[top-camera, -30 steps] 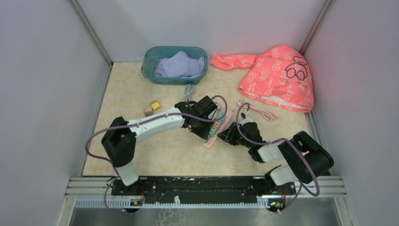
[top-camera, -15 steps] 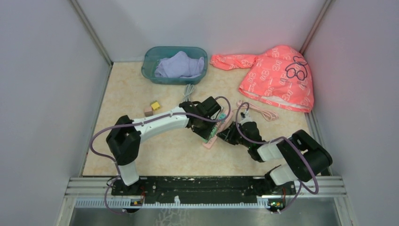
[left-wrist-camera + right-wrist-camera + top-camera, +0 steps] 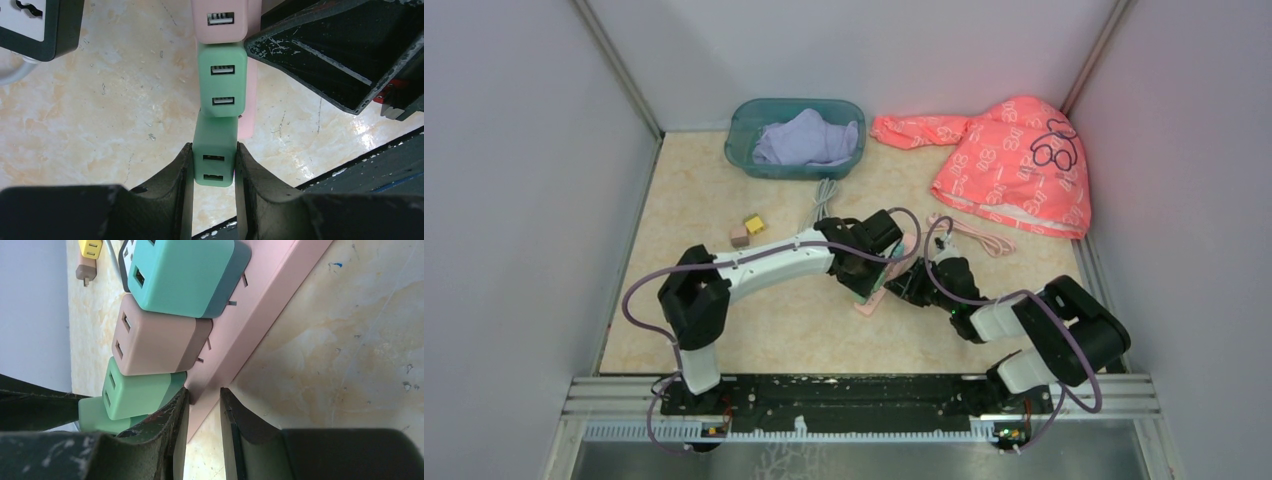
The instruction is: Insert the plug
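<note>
My left gripper (image 3: 213, 150) is shut on a pale green plug (image 3: 215, 135), a block with two USB slots. It hangs at the end of a row of chargers on the pink power strip (image 3: 260, 310), right beside a green charger (image 3: 222, 80). Its prongs are hidden. Further along the strip sit a pink-brown charger (image 3: 155, 340) and a teal charger (image 3: 180, 272). My right gripper (image 3: 204, 392) is shut on the strip's edge close to its end. From above, the left gripper (image 3: 879, 268) and right gripper (image 3: 909, 285) meet over the strip (image 3: 864, 305).
A black adapter (image 3: 35, 22) with a white cable (image 3: 824, 195) lies just beyond the strip. Yellow (image 3: 753, 224) and pink (image 3: 739, 236) blocks lie left. A teal basket (image 3: 796, 137) with cloth stands at the back, a pink garment (image 3: 1014, 165) back right, a pink cable (image 3: 969, 235) near it.
My left arm has shifted right and now covers the chargers on the strip. The right gripper has closed a little tighter on the strip and stayed in place.
</note>
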Motion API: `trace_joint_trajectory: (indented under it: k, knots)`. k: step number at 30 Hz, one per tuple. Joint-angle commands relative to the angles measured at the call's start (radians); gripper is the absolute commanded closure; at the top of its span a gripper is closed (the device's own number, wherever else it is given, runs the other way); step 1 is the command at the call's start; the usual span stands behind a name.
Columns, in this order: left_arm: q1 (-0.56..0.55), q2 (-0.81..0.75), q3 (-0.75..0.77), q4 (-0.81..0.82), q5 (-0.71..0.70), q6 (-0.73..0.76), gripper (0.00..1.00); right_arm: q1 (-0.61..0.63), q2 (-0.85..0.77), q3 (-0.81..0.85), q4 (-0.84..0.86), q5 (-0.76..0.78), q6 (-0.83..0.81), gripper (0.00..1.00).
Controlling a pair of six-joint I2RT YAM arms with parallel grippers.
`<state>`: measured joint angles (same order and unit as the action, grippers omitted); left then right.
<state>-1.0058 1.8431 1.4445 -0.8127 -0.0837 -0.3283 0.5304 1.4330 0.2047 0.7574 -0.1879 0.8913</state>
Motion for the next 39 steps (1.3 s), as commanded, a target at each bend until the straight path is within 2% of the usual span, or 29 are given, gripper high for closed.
trace_joint_trajectory:
  k: [1,10,21,27,39]
  knots:
    - [-0.035,0.056,0.014,-0.046,-0.049,-0.037,1.0,0.008,-0.016,0.024,-0.036,0.038,-0.032,0.72]
    - [-0.08,0.112,0.001,-0.057,-0.069,-0.066,1.0,0.013,-0.014,0.027,-0.043,0.041,-0.035,0.72]
    - [-0.073,0.14,-0.071,0.008,-0.022,-0.046,1.0,0.019,-0.012,0.033,-0.044,0.04,-0.041,0.72]
    - [-0.032,0.101,-0.146,0.08,0.013,-0.034,1.0,0.02,-0.016,0.031,-0.043,0.038,-0.043,0.73]
    - [-0.063,0.163,-0.171,0.062,0.024,-0.064,1.0,0.02,-0.028,0.03,-0.05,0.041,-0.049,0.72]
